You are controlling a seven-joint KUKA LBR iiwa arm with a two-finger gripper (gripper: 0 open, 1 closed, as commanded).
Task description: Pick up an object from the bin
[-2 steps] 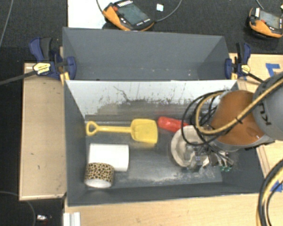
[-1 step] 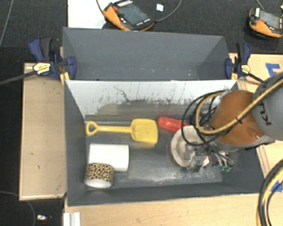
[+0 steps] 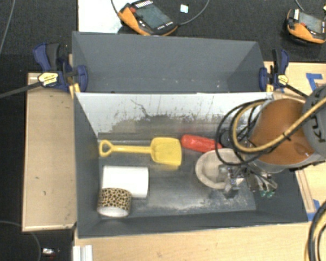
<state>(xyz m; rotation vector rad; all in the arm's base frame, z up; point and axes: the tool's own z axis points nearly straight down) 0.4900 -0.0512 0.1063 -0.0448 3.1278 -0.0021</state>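
My gripper point(image 3: 231, 185) hangs low in the bin's right half, at the front right rim of a pale round bowl point(image 3: 207, 169) that lies on the floor there. I cannot tell whether it touches the bowl. Just behind the bowl lies a red handle-shaped thing point(image 3: 198, 143), its right end hidden under the arm's cables. To the left of that is a yellow toy shovel point(image 3: 152, 149), with its blade towards the middle of the bin and its handle pointing left.
A white cup point(image 3: 127, 179) lies on its side at the front left. A leopard-print tape roll point(image 3: 114, 202) rests against it, near the front wall. The arm's orange cover and black cables hang over the bin's right side.
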